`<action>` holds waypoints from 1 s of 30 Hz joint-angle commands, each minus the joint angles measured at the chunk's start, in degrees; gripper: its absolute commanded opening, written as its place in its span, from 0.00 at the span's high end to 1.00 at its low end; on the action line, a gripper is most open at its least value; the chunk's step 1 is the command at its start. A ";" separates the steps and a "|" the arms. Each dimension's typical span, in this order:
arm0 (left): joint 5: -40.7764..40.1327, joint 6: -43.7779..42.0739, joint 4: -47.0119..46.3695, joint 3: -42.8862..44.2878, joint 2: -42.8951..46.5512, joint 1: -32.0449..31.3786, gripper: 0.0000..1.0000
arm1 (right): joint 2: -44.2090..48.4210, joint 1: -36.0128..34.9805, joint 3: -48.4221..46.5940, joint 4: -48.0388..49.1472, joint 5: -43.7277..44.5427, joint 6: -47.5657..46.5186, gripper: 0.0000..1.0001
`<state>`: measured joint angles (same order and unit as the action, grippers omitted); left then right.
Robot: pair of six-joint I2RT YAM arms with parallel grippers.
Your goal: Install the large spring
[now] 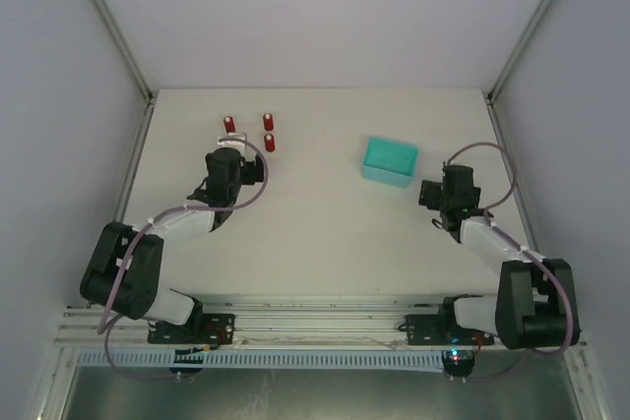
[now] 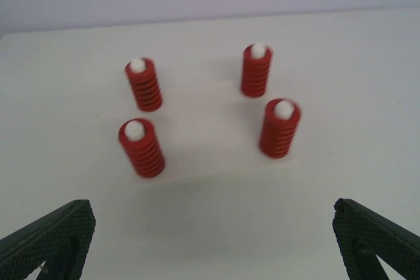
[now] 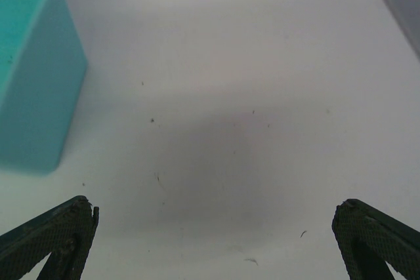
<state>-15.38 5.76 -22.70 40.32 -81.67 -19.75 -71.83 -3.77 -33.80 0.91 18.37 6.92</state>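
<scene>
Several red coil springs stand upright on white-tipped pegs in a square group: near left (image 2: 141, 149), near right (image 2: 279, 129), far left (image 2: 144, 84), far right (image 2: 256, 71). They sit on a pale plate (image 2: 210, 132) that barely stands out from the table. From above I see three of them (image 1: 268, 121); the left wrist hides the rest. My left gripper (image 2: 210, 218) (image 1: 229, 148) stands open just short of the group, nothing between its fingers. My right gripper (image 3: 216, 211) (image 1: 434, 191) is open and empty over bare table, next to the teal box.
A teal open box (image 1: 389, 161) (image 3: 33, 70) sits right of centre, just left of the right gripper. Grey walls with metal rails (image 1: 128, 154) enclose the white table (image 1: 325, 233) on three sides.
</scene>
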 commanded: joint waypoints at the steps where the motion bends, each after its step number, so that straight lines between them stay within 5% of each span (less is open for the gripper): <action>1: -4.27 -4.00 -7.19 -2.21 -2.87 1.75 0.01 | -1.65 2.41 4.95 16.42 -6.28 0.48 0.01; 6: 4.24 -7.68 -10.81 -0.35 -7.11 4.95 0.01 | -9.44 3.23 3.95 25.99 -10.11 -1.84 0.01; 12: -8.10 -6.76 -11.67 0.77 -9.94 5.88 0.01 | -17.50 3.73 0.52 31.77 -12.22 -4.98 0.01; 19: 4.65 -5.20 -14.44 -1.60 -7.78 10.16 0.01 | -17.23 3.80 8.25 44.81 -13.56 -5.31 0.01; 27: -1.84 -8.18 -9.03 1.38 -10.40 10.42 0.01 | -18.01 3.39 9.07 47.09 -13.66 -6.27 0.01; 30: 3.64 -7.74 -7.87 -1.03 -8.46 13.24 0.01 | -18.03 3.36 9.00 46.88 -13.57 -6.24 0.01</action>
<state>-14.09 -1.41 -32.03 40.95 -92.18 -9.30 -89.65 -0.32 -24.95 44.82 4.80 1.39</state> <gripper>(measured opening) 0.993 0.991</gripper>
